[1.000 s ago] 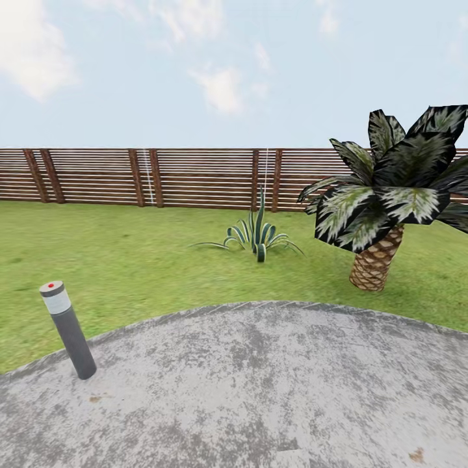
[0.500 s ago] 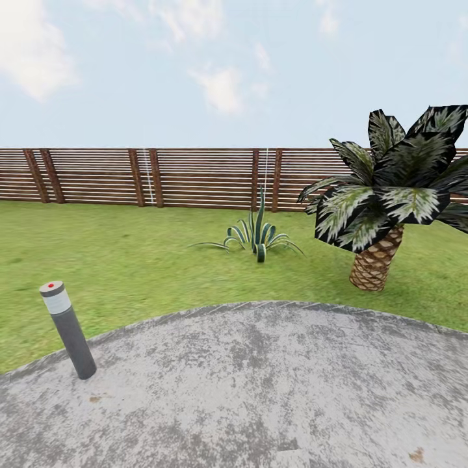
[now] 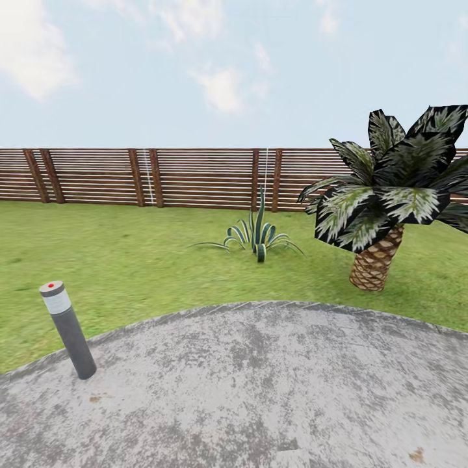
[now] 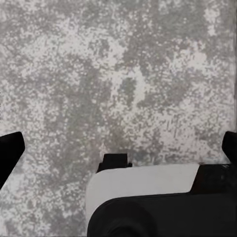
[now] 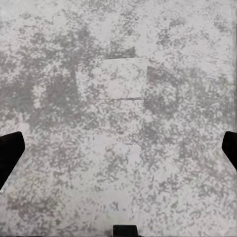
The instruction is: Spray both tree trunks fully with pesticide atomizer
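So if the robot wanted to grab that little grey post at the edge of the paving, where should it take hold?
Probably on the plain dark shaft of the grey post, below its pale band and red-dotted cap, coming in level from the paved side. The shaft is a slim, slightly leaning cylinder, so fingers would close across it. It looks fixed in the ground.

The picture's right edge cuts off the palm's [image 3: 383,195] fronds.

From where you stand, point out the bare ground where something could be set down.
The grey paved pad ahead is bare from the bollard light across to the right. The lawn is open between bollard and spiky plant. It is tighter between that plant and the short palm.
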